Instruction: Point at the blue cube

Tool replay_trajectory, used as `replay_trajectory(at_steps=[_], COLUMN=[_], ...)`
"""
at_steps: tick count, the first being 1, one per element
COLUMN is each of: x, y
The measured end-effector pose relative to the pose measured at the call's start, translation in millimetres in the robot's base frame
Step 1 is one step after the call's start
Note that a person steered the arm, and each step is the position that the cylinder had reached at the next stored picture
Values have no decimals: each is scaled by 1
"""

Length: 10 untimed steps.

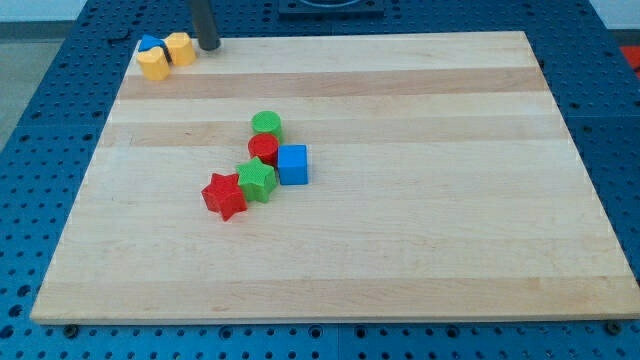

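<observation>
The blue cube (292,165) lies near the board's middle, touching a red cylinder (263,150) on its left. My tip (208,45) is at the view's top left edge of the board, far from the blue cube, just right of a yellow block (180,48). The rod rises out of the view's top.
A green cylinder (266,125) sits above the red cylinder. A green star-like block (257,181) and a red star (224,195) lie lower left of the cube. A second yellow block (154,63) and a small blue block (150,44) sit at the top left corner. The wooden board (400,230) rests on a blue perforated table.
</observation>
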<state>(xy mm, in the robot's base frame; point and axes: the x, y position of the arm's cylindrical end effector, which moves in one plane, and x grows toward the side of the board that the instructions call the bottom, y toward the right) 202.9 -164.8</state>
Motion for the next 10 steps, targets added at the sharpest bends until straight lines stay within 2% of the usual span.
replay_trajectory(at_steps=[1, 4, 5, 6, 8, 10], x=[12, 204, 265, 297, 298, 259], y=[61, 232, 269, 259, 202, 138])
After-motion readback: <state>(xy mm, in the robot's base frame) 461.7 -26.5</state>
